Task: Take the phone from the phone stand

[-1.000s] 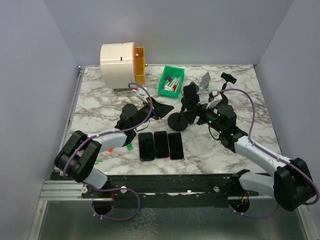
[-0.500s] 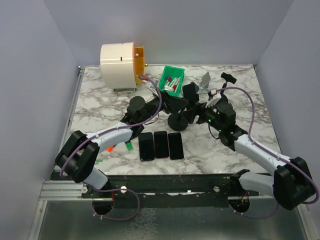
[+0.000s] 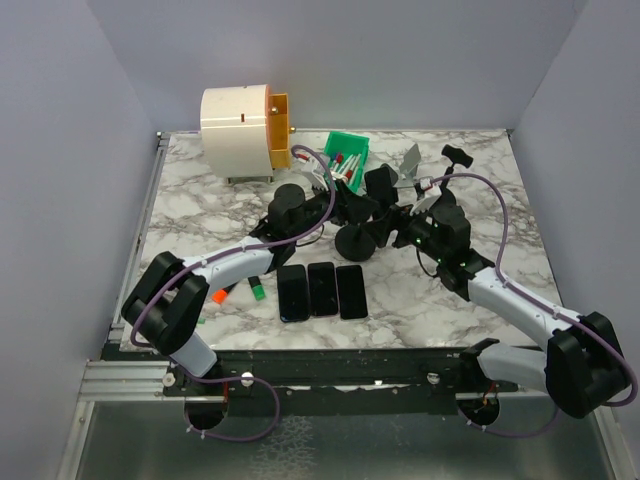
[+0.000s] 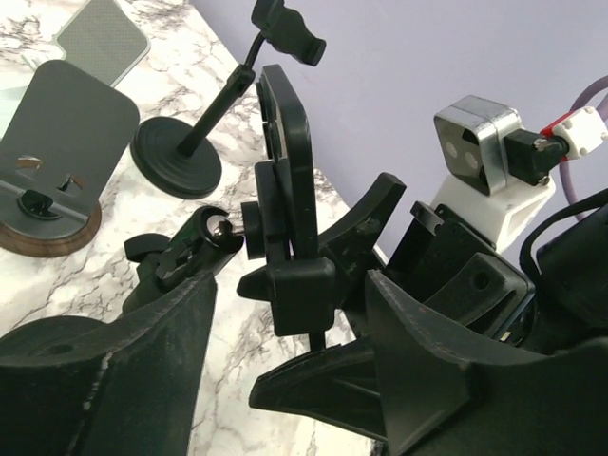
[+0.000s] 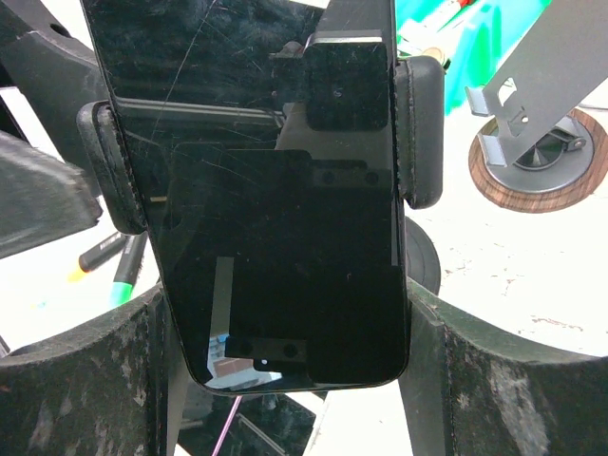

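Note:
The phone (image 5: 275,209), black and glossy, stands upright in the side clamp (image 5: 423,133) of a black phone stand (image 3: 355,243) at mid-table. In the right wrist view my right gripper (image 5: 285,380) has a finger against each long edge of the phone's lower end. My left gripper (image 4: 285,356) is open behind the stand, its fingers (image 4: 104,361) on either side of the clamp block (image 4: 299,285), apart from it. In that view the phone (image 4: 285,152) shows edge-on. From above, both grippers (image 3: 338,205) (image 3: 397,222) flank the phone (image 3: 380,185).
Three dark phones (image 3: 322,290) lie flat in a row near the front. A green bin (image 3: 343,163), a white and orange drum (image 3: 240,133), a grey stand on a wooden base (image 3: 408,165) and a black gooseneck stand (image 3: 455,160) sit at the back. Markers (image 3: 225,295) lie front left.
My left arm has shifted slightly right by the stand, and its gripper has gone from shut to open. The right arm has not moved.

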Robot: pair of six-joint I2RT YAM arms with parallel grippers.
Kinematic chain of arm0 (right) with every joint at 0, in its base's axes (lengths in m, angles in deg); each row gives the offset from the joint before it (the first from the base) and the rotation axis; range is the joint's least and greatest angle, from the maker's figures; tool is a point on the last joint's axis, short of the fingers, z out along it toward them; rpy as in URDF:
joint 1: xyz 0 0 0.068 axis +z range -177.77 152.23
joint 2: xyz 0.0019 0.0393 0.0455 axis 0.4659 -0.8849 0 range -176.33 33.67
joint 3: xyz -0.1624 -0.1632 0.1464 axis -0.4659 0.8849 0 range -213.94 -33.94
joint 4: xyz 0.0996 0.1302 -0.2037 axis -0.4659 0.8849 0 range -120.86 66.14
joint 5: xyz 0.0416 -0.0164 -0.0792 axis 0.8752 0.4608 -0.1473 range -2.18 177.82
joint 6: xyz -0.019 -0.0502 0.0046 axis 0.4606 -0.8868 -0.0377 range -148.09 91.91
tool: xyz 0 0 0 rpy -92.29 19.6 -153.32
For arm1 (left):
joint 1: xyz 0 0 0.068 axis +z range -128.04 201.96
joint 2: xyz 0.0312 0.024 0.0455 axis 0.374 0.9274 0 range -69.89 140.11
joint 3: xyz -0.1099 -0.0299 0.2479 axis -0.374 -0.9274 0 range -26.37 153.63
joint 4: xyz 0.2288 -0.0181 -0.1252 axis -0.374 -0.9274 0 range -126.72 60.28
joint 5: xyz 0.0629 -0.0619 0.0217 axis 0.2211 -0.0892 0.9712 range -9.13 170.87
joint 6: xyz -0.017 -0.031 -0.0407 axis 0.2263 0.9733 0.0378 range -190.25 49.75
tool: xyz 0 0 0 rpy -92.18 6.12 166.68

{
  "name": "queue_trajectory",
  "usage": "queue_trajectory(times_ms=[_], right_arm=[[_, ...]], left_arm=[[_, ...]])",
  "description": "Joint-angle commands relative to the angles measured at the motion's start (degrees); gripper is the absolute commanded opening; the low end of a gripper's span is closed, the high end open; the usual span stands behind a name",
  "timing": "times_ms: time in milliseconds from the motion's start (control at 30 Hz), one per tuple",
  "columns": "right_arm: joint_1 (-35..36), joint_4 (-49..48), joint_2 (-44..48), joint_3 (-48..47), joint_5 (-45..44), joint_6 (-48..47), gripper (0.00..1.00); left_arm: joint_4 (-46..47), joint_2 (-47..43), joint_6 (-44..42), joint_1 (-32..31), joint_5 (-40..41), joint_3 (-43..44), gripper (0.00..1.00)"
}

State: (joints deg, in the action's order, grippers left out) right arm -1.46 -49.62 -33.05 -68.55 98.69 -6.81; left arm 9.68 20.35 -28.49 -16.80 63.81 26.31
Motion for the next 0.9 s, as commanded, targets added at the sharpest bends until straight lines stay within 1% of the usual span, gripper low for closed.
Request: queue_trajectory(times_ms=[0, 133, 233, 300, 467, 533, 567, 600, 667, 700, 733, 767, 867], right_arm=[[-0.28, 0.62, -0.33, -1.86, -0.73, -0.88, 0.0], [-0.28, 0.58, -0.41, -1.87, -0.68, -1.02, 0.01], [-0.28, 0.63, -0.43, -1.81, -0.69, -0.98, 0.01], [-0.27, 0.68, -0.5, -1.81, -0.68, -0.97, 0.0], [-0.29, 0.74, -0.69, -1.97, -0.66, -1.06, 0.01], [-0.28, 0.75, -0.69, -1.96, -0.59, -1.11, 0.01], [-0.29, 0.79, -0.69, -1.96, -0.51, -1.15, 0.0], [-0.25, 0.81, -0.76, -2.03, -0.52, -1.15, 0.0], [-0.28, 0.9, -0.66, -1.98, -0.68, -1.08, 0.0], [-0.29, 0.99, -0.61, -1.98, -0.84, -1.02, 0.0], [-0.25, 1.04, -0.56, -1.95, -1.22, -0.56, 0.01], [-0.27, 0.86, -0.46, -1.79, -1.53, -0.01, 0.0], [-0.27, 0.03, -0.13, -1.06, -2.08, 0.92, 0.01]], left_arm=[[-1.26, 0.59, -1.34, -0.31, 1.04, 1.76, 0.58], [-1.25, 1.06, -1.33, -0.35, 0.51, 2.78, 0.42], [-0.96, 1.26, -0.95, -0.35, 0.21, 2.9, 0.35], [-0.46, 1.32, -0.69, -0.39, 0.1, 2.62, 0.35], [0.06, 1.65, -0.1, -0.41, -0.22, 2.29, 0.43], [0.14, 1.98, -0.01, -0.44, -0.34, 2.41, 0.42], [0.15, 2.03, -0.01, -0.48, -0.34, 2.5, 0.41], [0.15, 2.12, -0.01, -0.52, -0.45, 2.55, 0.36], [0.22, 2.14, -0.09, -0.53, -0.54, 2.48, 0.22], [0.28, 2.09, -0.14, -0.52, -0.52, 2.31, 0.14], [0.37, 1.93, -0.26, -0.52, -0.43, 2.0, 0.02], [0.52, 1.66, -0.35, -0.57, -0.17, 1.49, 0.0], [1.91, 0.42, -0.02, -0.05, 0.34, -0.89, 0.0]])
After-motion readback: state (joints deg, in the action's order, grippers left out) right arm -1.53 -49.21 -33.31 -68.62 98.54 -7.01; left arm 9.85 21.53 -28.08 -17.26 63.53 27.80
